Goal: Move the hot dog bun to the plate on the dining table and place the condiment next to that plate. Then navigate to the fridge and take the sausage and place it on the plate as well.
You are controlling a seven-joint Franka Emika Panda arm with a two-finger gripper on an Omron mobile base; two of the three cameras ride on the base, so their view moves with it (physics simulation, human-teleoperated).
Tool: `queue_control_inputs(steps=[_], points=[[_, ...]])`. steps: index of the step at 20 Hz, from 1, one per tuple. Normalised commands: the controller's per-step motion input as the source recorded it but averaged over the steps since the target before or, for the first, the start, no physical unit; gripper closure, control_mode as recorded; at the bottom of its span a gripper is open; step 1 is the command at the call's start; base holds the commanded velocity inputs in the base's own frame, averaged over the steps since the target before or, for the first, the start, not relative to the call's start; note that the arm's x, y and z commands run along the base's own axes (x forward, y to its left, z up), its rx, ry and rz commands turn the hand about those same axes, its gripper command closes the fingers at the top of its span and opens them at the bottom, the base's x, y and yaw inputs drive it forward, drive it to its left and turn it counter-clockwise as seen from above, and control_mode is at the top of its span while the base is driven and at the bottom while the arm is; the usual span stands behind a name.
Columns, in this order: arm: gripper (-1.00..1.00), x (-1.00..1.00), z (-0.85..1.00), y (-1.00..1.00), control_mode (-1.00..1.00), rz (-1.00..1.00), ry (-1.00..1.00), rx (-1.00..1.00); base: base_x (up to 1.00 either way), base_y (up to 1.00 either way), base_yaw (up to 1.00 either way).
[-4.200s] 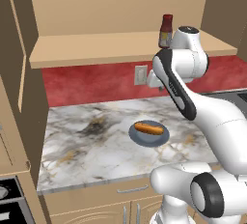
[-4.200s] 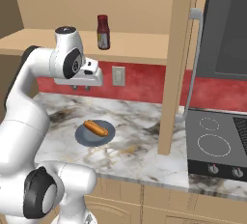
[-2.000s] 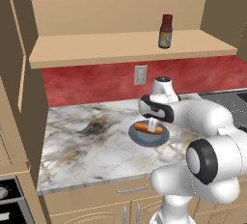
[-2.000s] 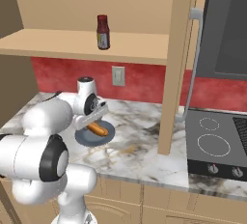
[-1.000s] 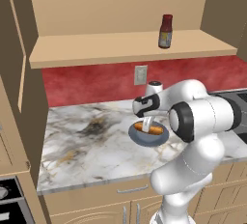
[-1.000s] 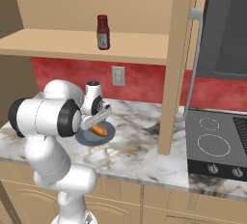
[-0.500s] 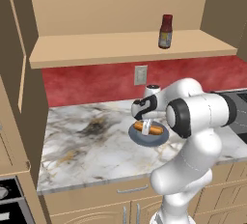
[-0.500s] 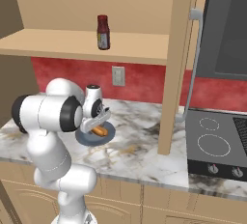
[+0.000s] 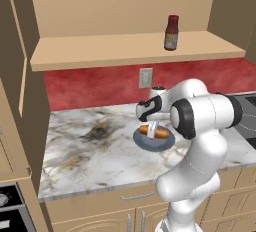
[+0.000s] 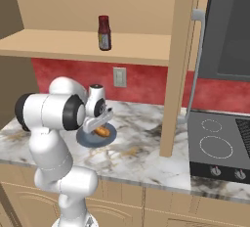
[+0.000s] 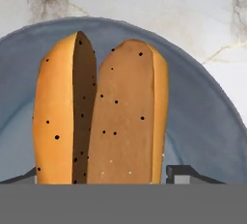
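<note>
Gripper (image 11: 101, 179) astride the hot dog bun (image 11: 101, 117) on small blue-grey plate (image 11: 212, 121), grip unclear, fingertips cut off.

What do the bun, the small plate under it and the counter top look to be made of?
Hot dog bun: baked bread, matte orange-brown crust with dark specks, split lengthwise. Small plate: blue-grey, smooth with a soft sheen, probably glazed ceramic, though plastic can't be ruled out. Counter top: white-grey stone with brown and dark veins, likely polished marble.
</note>
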Motion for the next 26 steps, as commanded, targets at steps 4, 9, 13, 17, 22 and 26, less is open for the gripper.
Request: queue_control_inputs(steps=[4,9,13,17,22,26], points=[[1.0,-0.16,-0.06,0.0,-1.0,0.03,-0.04,0.0,0.0,0.0,0.0],[1.0,-0.62,0.22,-0.04,-1.0,-0.01,-0.17,0.0,0.0,0.0,0.0],[1.0,-0.67,0.53,-0.1,-1.0,-0.03,-0.19,0.0,0.0,0.0,0.0],[1.0,-0.56,0.7,-0.18,-1.0,-0.13,-0.08,0.0,0.0,0.0,0.0],[1.0,-0.65,0.74,-0.34,-1.0,-0.28,0.0,0.04,0.0,0.0,0.0],[1.0,-0.66,0.61,-0.21,-1.0,-0.41,0.0,0.05,0.0,0.0,0.0]])
